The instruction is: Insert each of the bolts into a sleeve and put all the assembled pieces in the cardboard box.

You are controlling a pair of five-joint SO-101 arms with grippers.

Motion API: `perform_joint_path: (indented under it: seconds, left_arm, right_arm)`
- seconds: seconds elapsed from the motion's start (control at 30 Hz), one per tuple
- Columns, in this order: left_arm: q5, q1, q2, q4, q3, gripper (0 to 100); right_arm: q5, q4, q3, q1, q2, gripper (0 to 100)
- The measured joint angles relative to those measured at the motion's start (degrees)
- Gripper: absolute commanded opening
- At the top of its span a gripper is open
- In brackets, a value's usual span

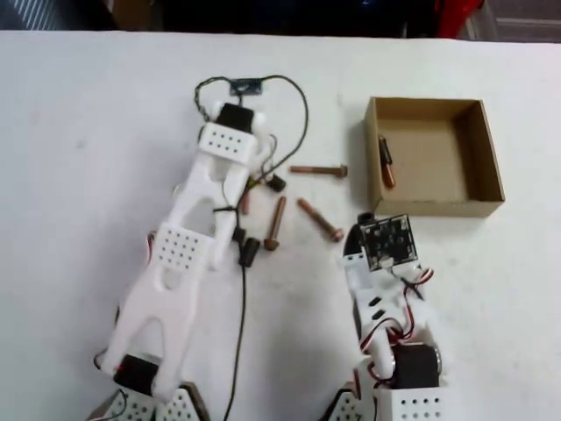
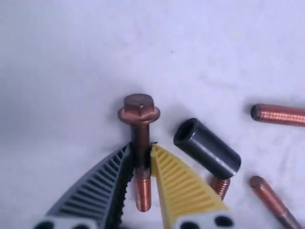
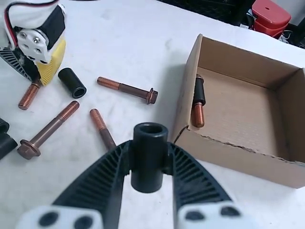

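My left gripper [image 2: 141,160] is shut on the shank of a copper bolt [image 2: 138,110] lying on the white table, head pointing away. A loose black sleeve [image 2: 207,149] lies just beside it. My right gripper [image 3: 149,153] is shut on another black sleeve [image 3: 149,164], held upright above the table close to the cardboard box [image 3: 187,78]. In the box lies one assembled bolt with sleeve [image 3: 198,98]. From above, the left gripper [image 1: 251,188] is at the table's middle and the right gripper [image 1: 358,237] is just in front of the box [image 1: 372,162].
Three loose bolts lie between the arms [image 1: 318,170] [image 1: 276,223] [image 1: 320,220]. The left arm's black cable [image 1: 243,307] runs down the table past another loose black sleeve. A red object [image 3: 269,14] stands beyond the table's far edge.
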Motion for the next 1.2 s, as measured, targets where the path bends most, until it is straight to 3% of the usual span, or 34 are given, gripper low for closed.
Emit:
perform_joint_path:
  seconds: [0.17, 0.57, 1.0, 1.2]
  left_arm:
    - [-4.04, -0.26, 0.00, 0.26, 0.00, 2]
    - [-5.27, -0.97, -0.53, 0.26, 0.62, 2]
    - [-12.31, -5.80, -16.97, 0.00, 29.63, 2]
    - [-16.62, -10.90, -19.96, -0.09, 36.22, 2]
  right_arm:
    - [0.00, 0.00, 0.00, 0.00, 0.00, 1.7]
    - [0.00, 0.00, 0.00, 0.00, 0.00, 1.7]
    - [0.00, 0.00, 0.35, 0.00, 0.00, 1.7]
    - [0.00, 0.00, 0.62, 0.00, 0.00, 1.7]
